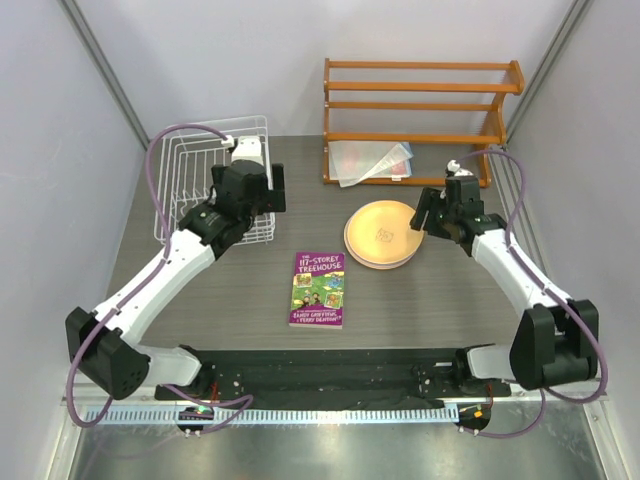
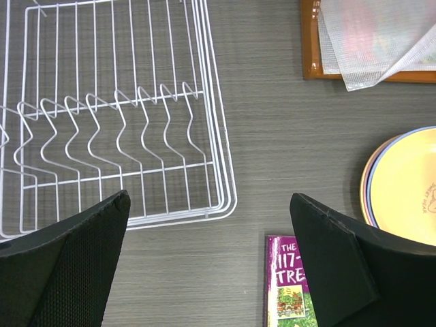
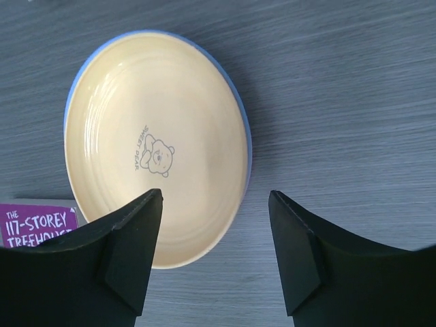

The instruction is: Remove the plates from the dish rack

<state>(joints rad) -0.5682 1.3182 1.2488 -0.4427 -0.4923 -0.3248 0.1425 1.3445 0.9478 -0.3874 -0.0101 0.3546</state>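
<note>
The plates lie in one stack (image 1: 382, 234) on the table right of centre, a yellow-orange plate (image 3: 153, 146) with a bear print on top and a light blue rim (image 3: 240, 109) under it. The stack's edge also shows in the left wrist view (image 2: 407, 184), with a pink rim at its outer edge. The white wire dish rack (image 1: 192, 165) at the back left holds no plates; its prongs (image 2: 116, 116) stand bare. My left gripper (image 1: 268, 190) is open and empty over the rack's near right corner. My right gripper (image 1: 428, 214) is open and empty just right of the stack.
A purple book (image 1: 318, 288) lies in the middle of the table, near the front. An orange wooden slatted shelf (image 1: 420, 105) stands at the back right with a clear mesh pouch (image 1: 368, 160) on its lowest level.
</note>
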